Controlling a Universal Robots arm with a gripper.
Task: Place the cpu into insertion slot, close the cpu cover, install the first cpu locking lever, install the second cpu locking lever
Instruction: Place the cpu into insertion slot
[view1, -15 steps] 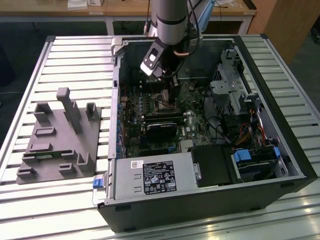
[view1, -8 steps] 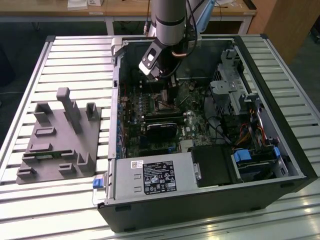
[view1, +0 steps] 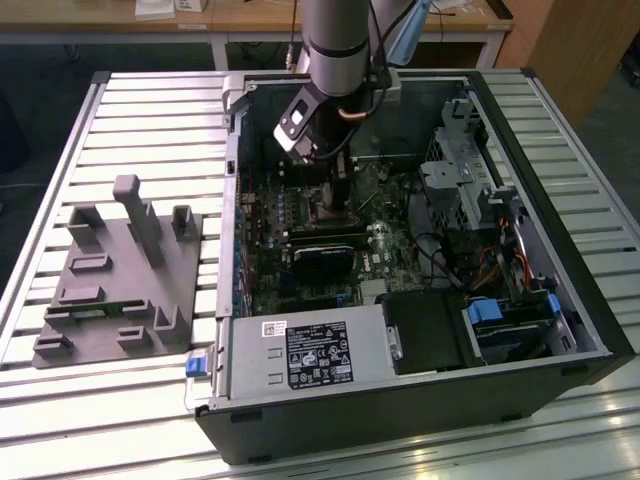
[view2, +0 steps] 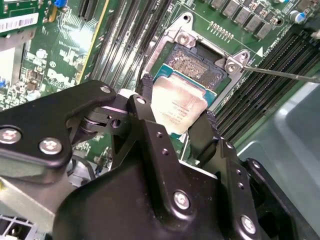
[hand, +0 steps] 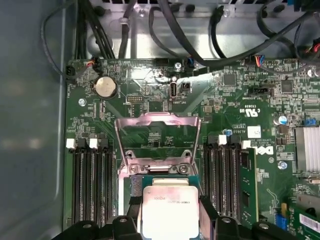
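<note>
- My gripper (view2: 178, 100) had its jaws closed on the chip (view2: 172, 109), pinching two opposite edges
- The chip hung just over one side of the socket (view2: 196, 64), not seated in it yet
- The cover (hand: 157, 118) stood flipped up off the socket, wide open

A black label (view1: 320, 354) with white print and symbols and a small white barcode sticker (view1: 274, 328) sit on the grey metal box (view1: 240, 368), toward the slatted metal counter's (view1: 150, 110) edge nearest the exterior camera. White silkscreen lettering dots the green circuit board (hand: 150, 100). A white triangle (view2: 258, 51) marks the board beside the silver-framed insertion slot (view2: 195, 65). Faint print lines cross the flat square grey-brown metal cpu (hand: 170, 212).
</note>
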